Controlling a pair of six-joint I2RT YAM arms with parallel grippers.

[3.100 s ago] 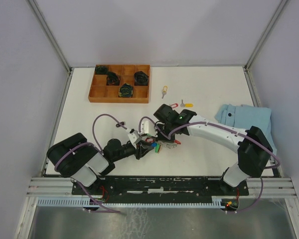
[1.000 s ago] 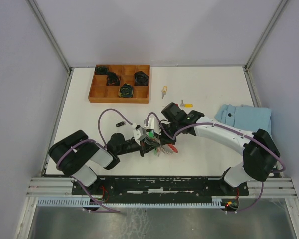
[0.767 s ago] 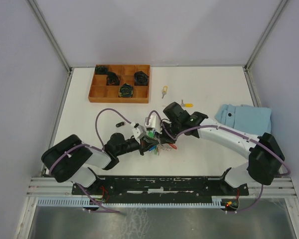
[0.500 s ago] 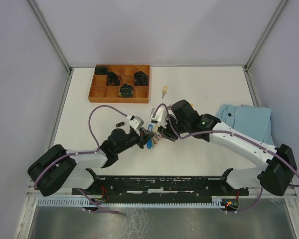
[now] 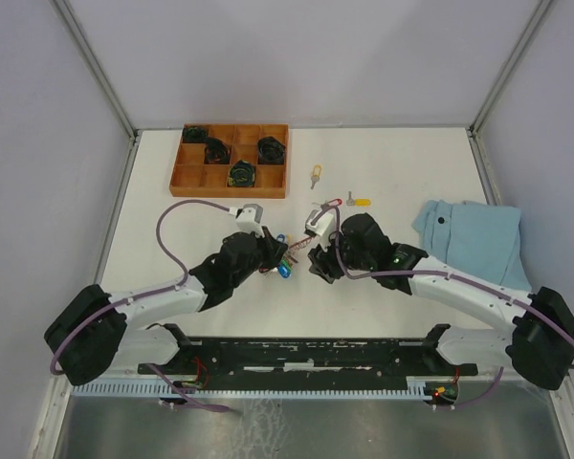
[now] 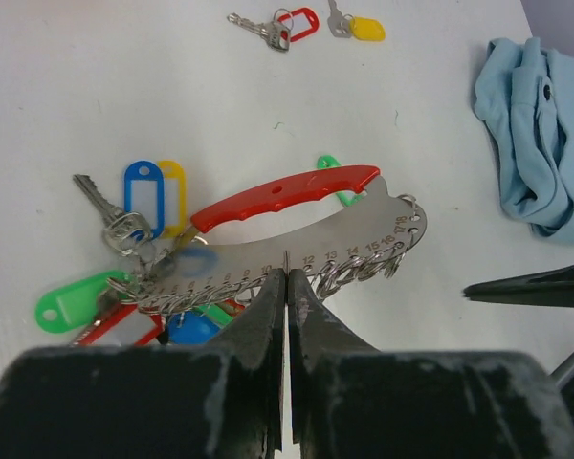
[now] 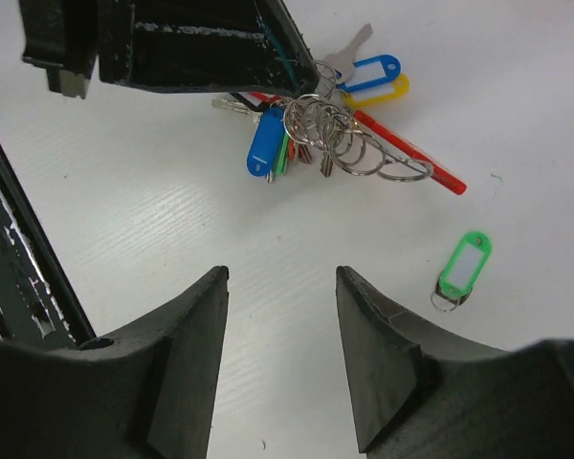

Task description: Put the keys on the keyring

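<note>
the white counter (image 5: 402, 153) carries a blue cloth (image 5: 474, 234) at its right and a wooden tray (image 5: 220, 190) at the back. the left tool (image 6: 287, 287) is pinched tight on the metal edge of the keyring (image 6: 297, 196), near the counter's middle. the right tool (image 7: 282, 273) stands spread, holding nothing, just beside it. a green-tagged key (image 7: 464, 263) lies loose nearby; a red-tagged key (image 6: 297, 21) and a yellow-tagged key (image 6: 364, 29) lie farther back.

Red-strapped keyring (image 6: 287, 191) in the left claw (image 6: 286, 287); green-tagged key (image 7: 462, 266) loose beside it, red-tagged key (image 6: 297, 19), yellow-tagged key (image 6: 364, 28) farther.
</note>
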